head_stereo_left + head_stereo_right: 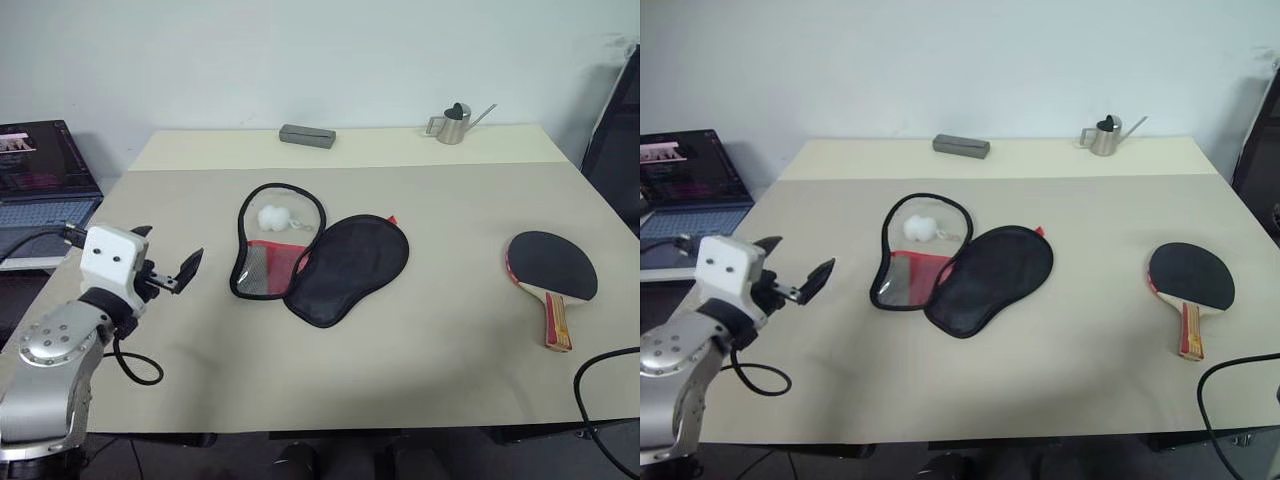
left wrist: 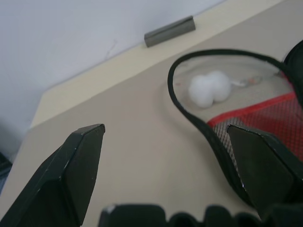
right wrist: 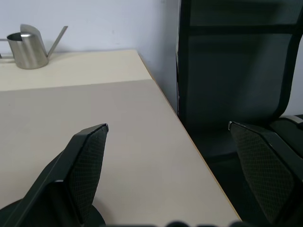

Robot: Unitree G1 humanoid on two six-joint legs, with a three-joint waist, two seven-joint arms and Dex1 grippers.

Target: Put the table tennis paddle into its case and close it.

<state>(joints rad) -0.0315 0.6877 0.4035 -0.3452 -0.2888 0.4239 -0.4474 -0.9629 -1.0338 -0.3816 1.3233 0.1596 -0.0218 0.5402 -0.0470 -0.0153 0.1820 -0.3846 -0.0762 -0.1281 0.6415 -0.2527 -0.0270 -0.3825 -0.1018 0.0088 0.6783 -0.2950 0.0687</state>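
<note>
Beige table [image 1: 420, 340]: unzipped case [image 1: 320, 255] just beyond spread left fingers [image 1: 190, 268], paddle [image 1: 550, 275] far right.

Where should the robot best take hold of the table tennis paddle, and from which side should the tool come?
Probably the wooden handle of the table tennis paddle: it is narrow and points toward the robot, free of other things. The open right tool could come from above, closing across it.

no readable text, labels, brands or numbers anywhere, laptop [image 1: 40, 165] screen print too blurred to read
</note>
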